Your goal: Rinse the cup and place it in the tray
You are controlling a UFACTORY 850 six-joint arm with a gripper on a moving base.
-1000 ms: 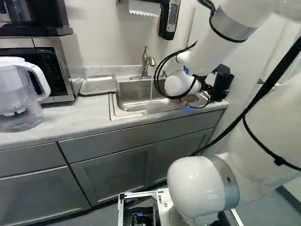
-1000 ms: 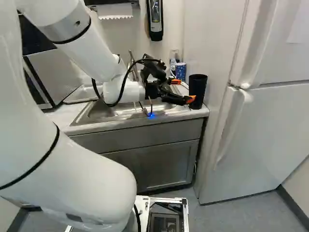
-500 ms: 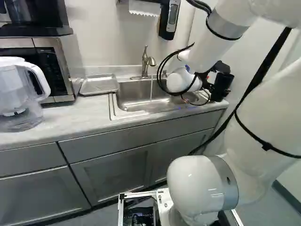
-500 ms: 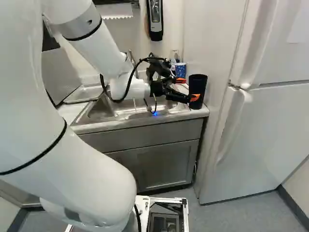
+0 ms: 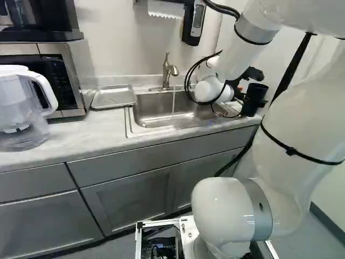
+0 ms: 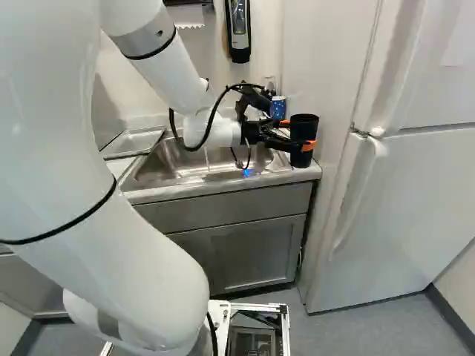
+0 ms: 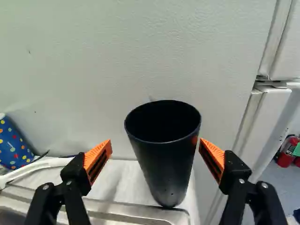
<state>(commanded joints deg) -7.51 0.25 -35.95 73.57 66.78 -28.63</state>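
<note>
My fingers (image 6: 296, 135) stand wide apart with the black cup (image 7: 164, 154) between them, and I have no grip on it. In the wrist view, one of my orange pads (image 7: 99, 157) leaves a plain gap to the cup; the other comes right up to its side, though I cannot tell whether it touches.

The cup stands upright, mouth up and long axis vertical, narrowing towards its foot. It is on the desk (image 5: 81, 135), just beyond the rim of the sink (image 5: 153, 110), at the end away from the tray (image 5: 114, 97).

Only my wrist view looks well down into the cup's dark mouth and shows its foot close by the sink's rim; it also takes in a red object (image 7: 285, 153) low beyond the fridge (image 6: 415, 200). In the left base view, water (image 5: 173, 101) runs from the faucet (image 5: 166, 70) into the sink, and a clear pitcher (image 5: 21, 113) stands near the microwave (image 5: 75, 75). The right base view shows more of the fridge, beside the desk. The spotted blue cup (image 6: 278, 108) shows behind my fingers there and to one side in my wrist view, but I cannot make it out from the left base.
</note>
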